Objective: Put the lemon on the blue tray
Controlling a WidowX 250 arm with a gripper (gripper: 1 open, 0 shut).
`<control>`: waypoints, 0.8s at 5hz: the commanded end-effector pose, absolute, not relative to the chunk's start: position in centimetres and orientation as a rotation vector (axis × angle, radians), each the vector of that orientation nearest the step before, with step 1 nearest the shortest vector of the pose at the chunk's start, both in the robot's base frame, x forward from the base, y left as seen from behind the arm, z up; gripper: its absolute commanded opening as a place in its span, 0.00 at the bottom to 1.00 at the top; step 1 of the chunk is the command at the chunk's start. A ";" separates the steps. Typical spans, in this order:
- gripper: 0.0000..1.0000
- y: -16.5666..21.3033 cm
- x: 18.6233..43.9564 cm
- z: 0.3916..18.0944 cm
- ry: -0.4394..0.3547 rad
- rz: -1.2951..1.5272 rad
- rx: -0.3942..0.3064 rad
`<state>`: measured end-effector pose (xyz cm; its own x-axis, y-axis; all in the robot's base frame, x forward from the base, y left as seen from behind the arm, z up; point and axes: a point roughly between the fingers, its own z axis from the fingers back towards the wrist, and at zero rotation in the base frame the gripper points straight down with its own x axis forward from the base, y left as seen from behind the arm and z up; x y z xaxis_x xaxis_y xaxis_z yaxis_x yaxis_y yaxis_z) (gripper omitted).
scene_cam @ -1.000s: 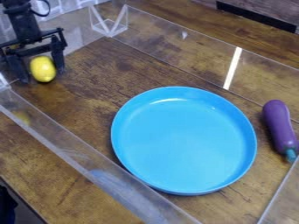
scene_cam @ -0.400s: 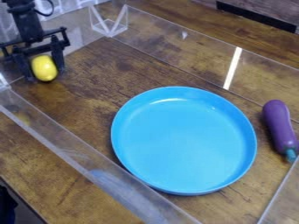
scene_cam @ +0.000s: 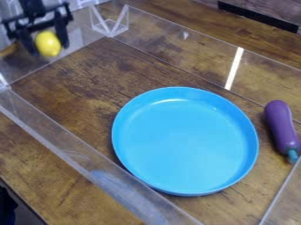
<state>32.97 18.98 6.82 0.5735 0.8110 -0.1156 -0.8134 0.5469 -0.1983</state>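
At the far left corner of the wooden table (scene_cam: pixel 141 61), your black gripper (scene_cam: pixel 42 35) had its fingers closed on the lemon (scene_cam: pixel 47 43), the small yellow fruit held between them and lifted clear of the tabletop. Motion blur softened both the gripper and the fruit, so you could not make out exactly how the finger pads met the peel. You could see the blue tray (scene_cam: pixel 186 139) lying flat near the middle of the table, well apart from the lemon, its shallow rim catching a pale glare. Off to the right of the tray, near its edge but not touching it, a purple eggplant (scene_cam: pixel 281 126) lay on its side with its teal stem pointing toward the near side. A clear plastic wall (scene_cam: pixel 70 145) ran around the work area.
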 end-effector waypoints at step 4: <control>1.00 17.2 42.0 8.7 -0.062 0.937 -0.254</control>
